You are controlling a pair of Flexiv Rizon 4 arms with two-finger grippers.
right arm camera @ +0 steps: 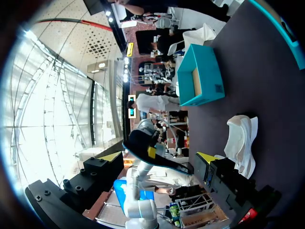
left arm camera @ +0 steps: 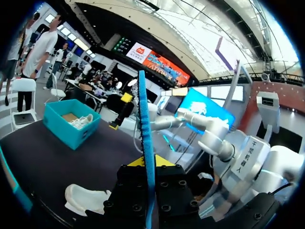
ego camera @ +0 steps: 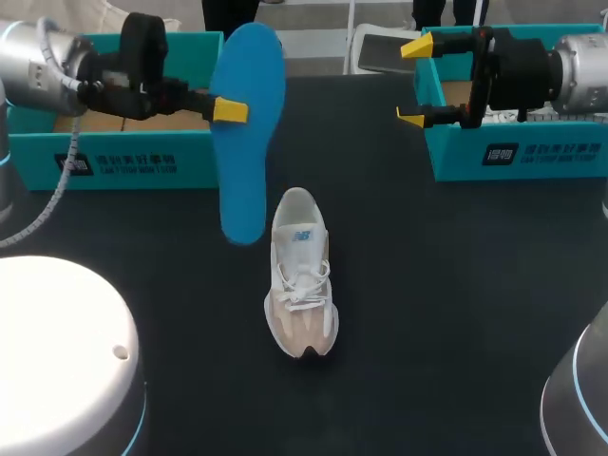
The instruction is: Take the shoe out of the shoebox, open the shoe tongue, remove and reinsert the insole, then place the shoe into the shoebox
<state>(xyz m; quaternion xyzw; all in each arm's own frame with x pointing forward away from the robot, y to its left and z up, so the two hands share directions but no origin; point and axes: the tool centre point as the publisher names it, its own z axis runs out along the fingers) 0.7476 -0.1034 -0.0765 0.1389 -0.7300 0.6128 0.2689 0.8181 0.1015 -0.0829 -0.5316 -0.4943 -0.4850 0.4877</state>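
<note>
A white shoe lies on the dark table, toe toward me, with its tongue up. My left gripper is shut on a blue insole and holds it in the air, to the left of and above the shoe. In the left wrist view the insole stands edge-on between the fingers of the left gripper, with the shoe below. My right gripper hangs open and empty at the back right. In the right wrist view the shoe and the held insole lie ahead of the right gripper.
A teal shoebox stands at the back left behind the left gripper. A second teal box sits at the back right under the right arm. The black tabletop surrounds the shoe.
</note>
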